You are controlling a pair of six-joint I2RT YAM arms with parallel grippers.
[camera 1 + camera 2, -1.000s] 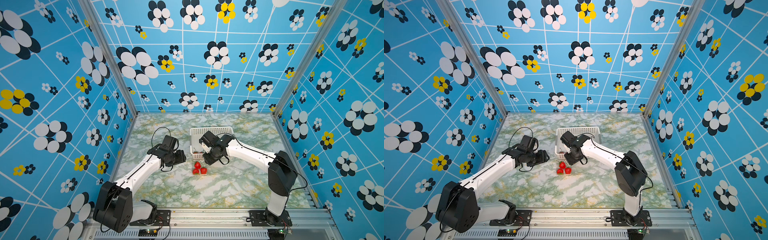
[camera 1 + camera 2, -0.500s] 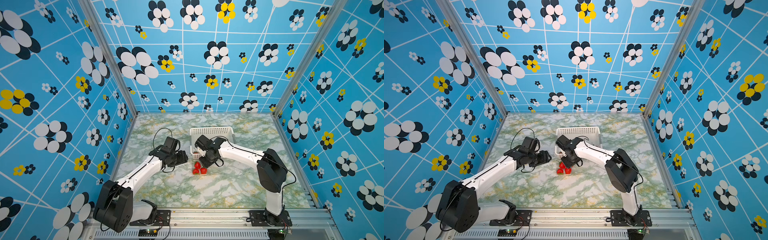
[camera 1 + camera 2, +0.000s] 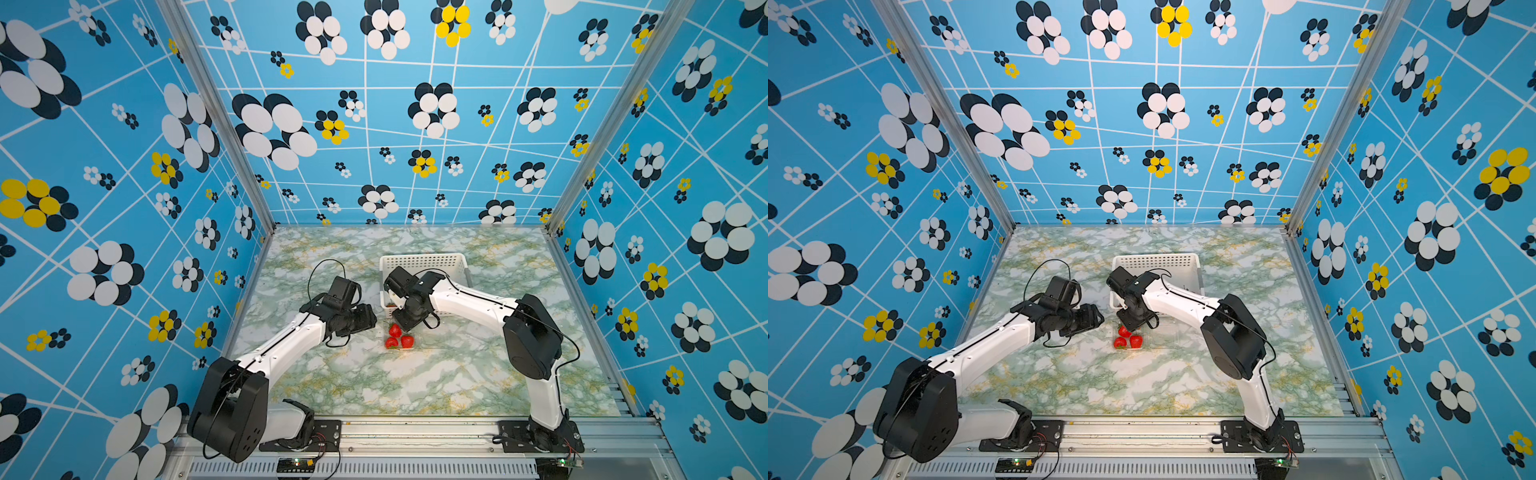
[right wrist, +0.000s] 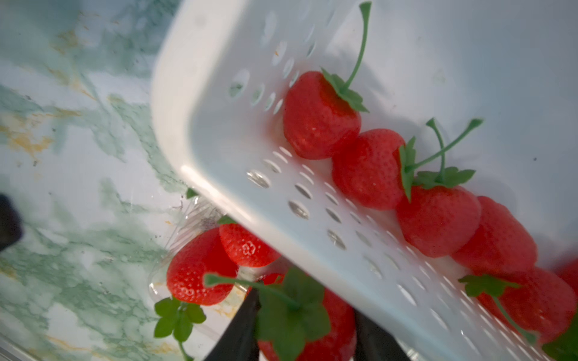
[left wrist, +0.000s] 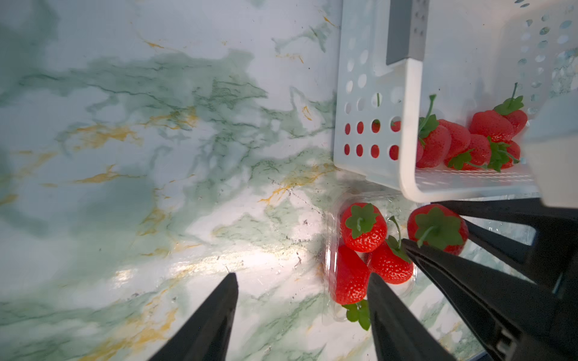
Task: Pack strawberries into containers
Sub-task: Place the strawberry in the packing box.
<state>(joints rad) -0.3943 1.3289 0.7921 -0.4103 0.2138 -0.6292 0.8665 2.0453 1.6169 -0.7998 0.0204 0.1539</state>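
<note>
The right end effector (image 4: 308,315) pinches a strawberry (image 5: 438,231) just beside three strawberries (image 5: 362,228) in the clear container (image 5: 329,250); the left end effector (image 5: 302,276) gapes empty nearby. Likely light, slick, bruisable: squeeze mid-body gently.

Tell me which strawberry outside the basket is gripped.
The strawberry in the right gripper; the other three lie loose in the clear box.
</note>
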